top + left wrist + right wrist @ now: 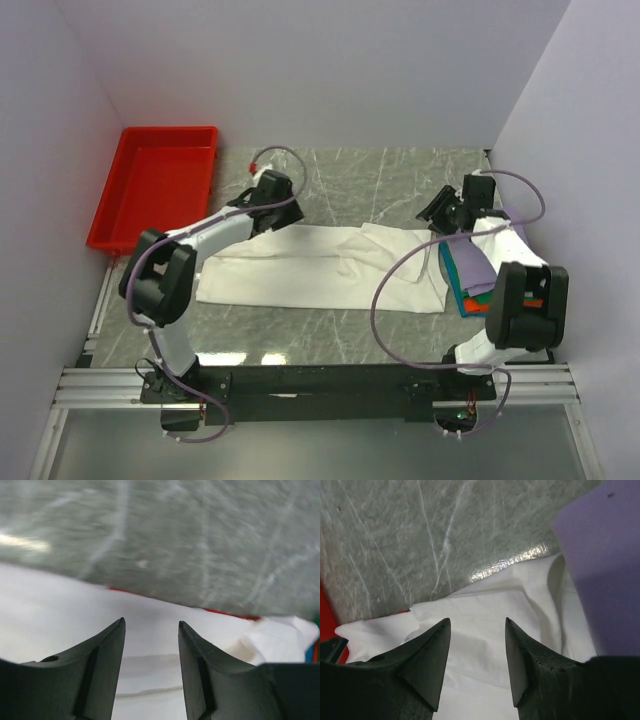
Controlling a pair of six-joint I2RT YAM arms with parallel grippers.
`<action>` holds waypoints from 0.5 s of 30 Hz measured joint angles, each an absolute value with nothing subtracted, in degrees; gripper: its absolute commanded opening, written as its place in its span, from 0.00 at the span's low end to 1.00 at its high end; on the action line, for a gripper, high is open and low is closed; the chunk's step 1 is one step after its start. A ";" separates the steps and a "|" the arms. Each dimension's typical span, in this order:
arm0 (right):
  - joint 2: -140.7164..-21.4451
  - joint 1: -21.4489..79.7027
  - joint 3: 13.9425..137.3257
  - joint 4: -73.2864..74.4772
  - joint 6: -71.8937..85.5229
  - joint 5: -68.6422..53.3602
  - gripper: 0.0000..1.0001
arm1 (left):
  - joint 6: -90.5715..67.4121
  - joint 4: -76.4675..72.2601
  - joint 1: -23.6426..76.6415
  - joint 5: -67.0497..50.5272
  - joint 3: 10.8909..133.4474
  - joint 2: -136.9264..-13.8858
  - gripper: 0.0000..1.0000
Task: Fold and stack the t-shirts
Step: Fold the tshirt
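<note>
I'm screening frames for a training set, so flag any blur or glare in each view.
Top external: sharp and evenly lit, two glare patches on the table near its front edge. Left wrist: table blurred, a bright streak at the left; left claw crisp. Right wrist: sharp, one glare patch on the table beside the white t-shirt.

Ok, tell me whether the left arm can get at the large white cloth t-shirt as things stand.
Probably yes: the left gripper hangs open just above the large white cloth t-shirt, near its far edge, with nothing between them.
</note>
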State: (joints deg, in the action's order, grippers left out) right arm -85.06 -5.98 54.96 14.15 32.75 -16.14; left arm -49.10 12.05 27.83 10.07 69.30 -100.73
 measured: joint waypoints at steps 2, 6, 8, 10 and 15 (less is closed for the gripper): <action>-88.79 -5.56 58.65 15.46 32.25 -15.94 0.55 | -47.62 10.17 29.69 6.98 71.90 -103.55 0.55; -95.15 -2.85 64.69 17.02 31.00 -14.00 0.56 | -45.32 7.05 33.41 1.39 77.14 -109.60 0.61; -96.14 -1.76 64.99 17.34 30.94 -12.93 0.56 | -44.29 6.44 35.14 -0.38 80.05 -112.62 0.63; -96.57 -0.80 64.90 18.28 30.96 -12.19 0.56 | -43.75 6.24 36.45 -1.72 82.54 -115.24 0.65; -96.57 -0.51 64.07 18.55 30.81 -10.11 0.56 | -42.83 5.76 38.92 -4.10 87.09 -120.33 0.65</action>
